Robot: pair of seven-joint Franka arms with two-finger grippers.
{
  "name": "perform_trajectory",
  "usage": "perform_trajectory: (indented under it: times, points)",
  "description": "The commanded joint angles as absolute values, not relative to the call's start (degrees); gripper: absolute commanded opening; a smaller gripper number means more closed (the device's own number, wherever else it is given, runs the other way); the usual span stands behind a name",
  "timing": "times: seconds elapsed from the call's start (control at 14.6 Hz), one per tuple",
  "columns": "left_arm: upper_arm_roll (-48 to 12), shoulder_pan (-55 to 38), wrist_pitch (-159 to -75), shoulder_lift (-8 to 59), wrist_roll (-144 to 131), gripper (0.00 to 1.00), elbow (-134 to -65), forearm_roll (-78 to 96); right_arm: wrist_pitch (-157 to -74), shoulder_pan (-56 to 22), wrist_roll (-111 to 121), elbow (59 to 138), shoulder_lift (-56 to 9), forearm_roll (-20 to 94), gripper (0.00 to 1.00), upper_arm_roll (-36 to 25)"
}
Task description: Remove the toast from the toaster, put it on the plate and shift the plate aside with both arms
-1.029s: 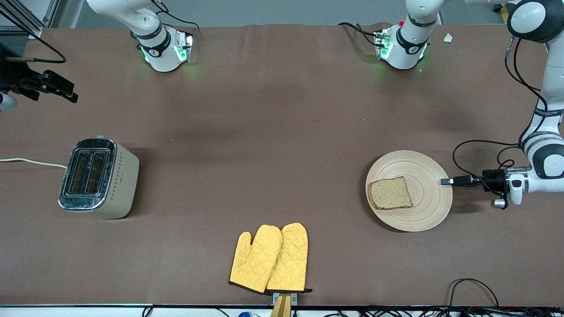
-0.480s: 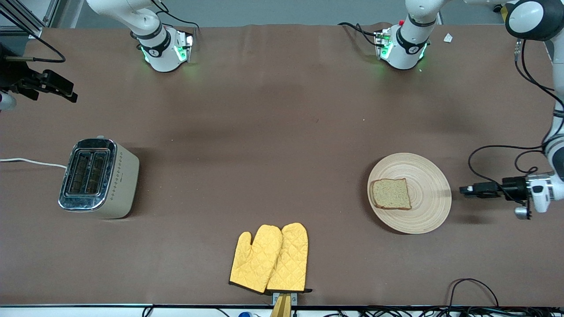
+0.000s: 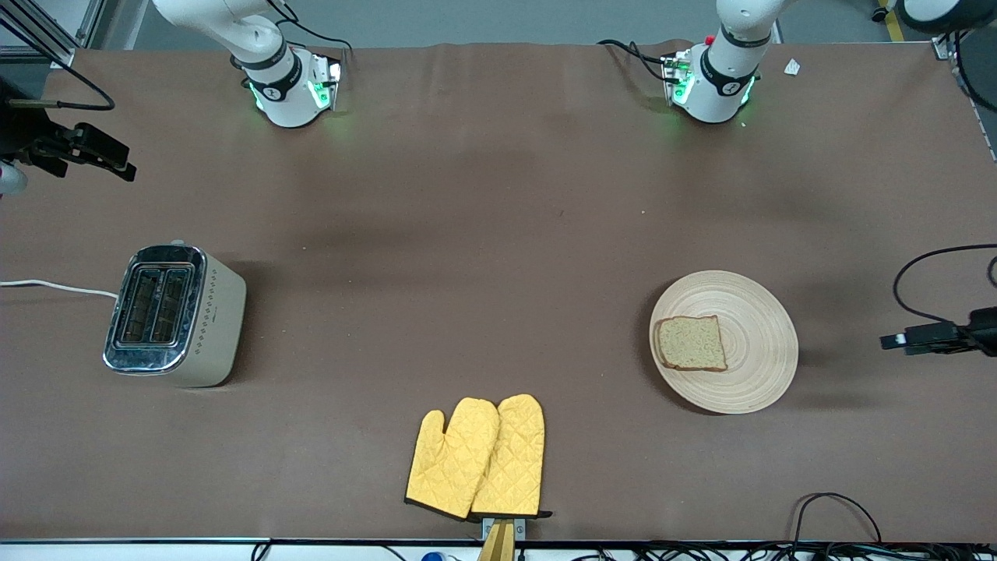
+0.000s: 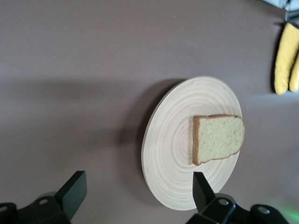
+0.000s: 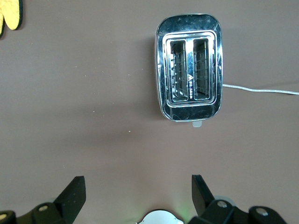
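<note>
The toast (image 3: 691, 343) lies flat on the round pale plate (image 3: 757, 343), on the part of it toward the right arm's end. The plate rests on the table toward the left arm's end. My left gripper (image 3: 892, 340) is open and empty, well above the table beside the plate and clear of its rim. In the left wrist view the plate (image 4: 173, 140) and toast (image 4: 218, 138) lie ahead of the open left gripper (image 4: 138, 191). My right gripper (image 3: 117, 165) waits open and empty at the right arm's end, above the table; it also shows in the right wrist view (image 5: 138, 193).
A silver toaster (image 3: 175, 315) with two empty slots stands toward the right arm's end; it also shows in the right wrist view (image 5: 189, 67). A pair of yellow oven mitts (image 3: 479, 458) lies at the table edge nearest the front camera. Cables (image 3: 837, 506) lie at that edge.
My left gripper let go of the plate's rim and drew back toward the left arm's end of the table. The plate settled slightly. The right arm has not moved.
</note>
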State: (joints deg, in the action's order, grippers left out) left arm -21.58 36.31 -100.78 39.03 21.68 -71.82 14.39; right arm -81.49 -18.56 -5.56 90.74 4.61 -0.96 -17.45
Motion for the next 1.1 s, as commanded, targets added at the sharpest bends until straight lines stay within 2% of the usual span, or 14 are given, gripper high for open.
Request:
perform_trajectory:
  times: [0.0,0.27,0.34,0.48,0.62,0.82,1.03]
  points:
    - [-21.09,33.41,-100.55,30.78,14.53,1.0,-74.44,11.08,-80.95,-18.81,-5.98,90.79,5.19,-1.05,1.0,-17.58]
    - [-21.01,29.37,-96.07,23.49,4.33,1.0,-75.14,10.81,-80.95,-18.63,-5.98,90.79,5.19,-1.05,1.0,-17.67]
    - [-20.22,25.79,-95.89,20.94,1.26,1.0,-75.58,8.46,-80.95,-18.63,-5.98,90.79,5.19,-0.97,1.0,-17.75]
    - [-16.11,16.74,-93.88,17.07,-2.97,1.0,-76.73,-0.13,-81.03,-18.63,-5.98,90.79,5.19,-0.97,1.0,-17.75]
    - [-11.36,10.93,-89.67,14.08,-2.73,1.0,-77.25,-1.67,-81.04,-18.54,-6.06,90.79,5.19,-0.97,1.0,-17.84]
    - [-2.93,2.05,-89.3,6.0,-2.29,1.0,-81.9,-2.55,-80.95,-18.63,-6.06,90.79,5.19,-0.97,1.0,-17.84]
    - [-1.14,0.18,-88.33,0.72,-2.55,1.0,-85.76,-2.46,-81.04,-18.54,-5.98,90.79,5.1,-0.97,1.0,-17.84]
